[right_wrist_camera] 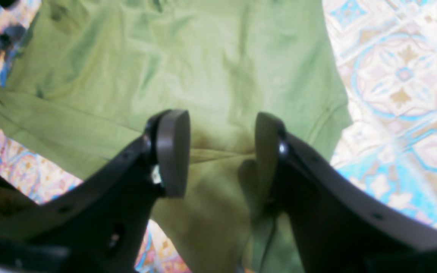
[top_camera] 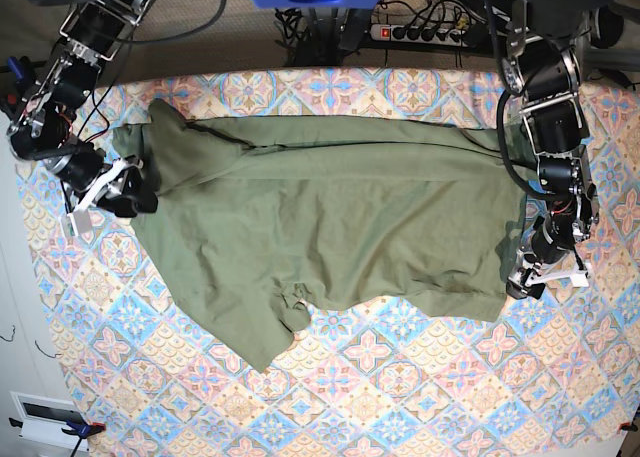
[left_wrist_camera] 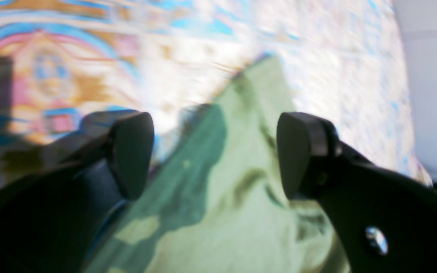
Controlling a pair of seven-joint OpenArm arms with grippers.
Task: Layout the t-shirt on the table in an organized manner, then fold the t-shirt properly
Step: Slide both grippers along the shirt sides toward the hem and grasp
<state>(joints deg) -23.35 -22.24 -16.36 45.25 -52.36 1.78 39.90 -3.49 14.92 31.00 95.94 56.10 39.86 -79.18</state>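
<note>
Both pincers stand with their fingers spread apart and nothing clamped between them. Seen from its own wrist camera, the left gripper (left_wrist_camera: 214,155) shows two dark rounded pads with a wide gap, and a pointed corner of the t-shirt (left_wrist_camera: 241,182) lies beneath that gap, not pinched. That view is blurred, so fine detail is lost. From overhead, the left gripper (top_camera: 527,277) sits at the shirt's right-hand edge, low down near the corner.

The right gripper (right_wrist_camera: 218,151) also has its pads apart, and through the gap the green fabric (right_wrist_camera: 188,68) is visible, with a seam line running under the fingers. Whether the pad tips touch the cloth cannot be told. From overhead, the right gripper (top_camera: 128,192) sits at the shirt's left-hand edge, on or just over the fabric.

The olive-green t-shirt (top_camera: 330,217) lies spread across the table (top_camera: 400,387), stretched wide between the two grippers. Its upper edge is fairly straight. Its lower edge is uneven: one flap hangs down to a point below the shirt's middle-left, with a small crumpled bunch beside it. Wrinkles run across the cloth. The table's patterned covering of blue, pink and beige diamonds shows all around the shirt.
</note>
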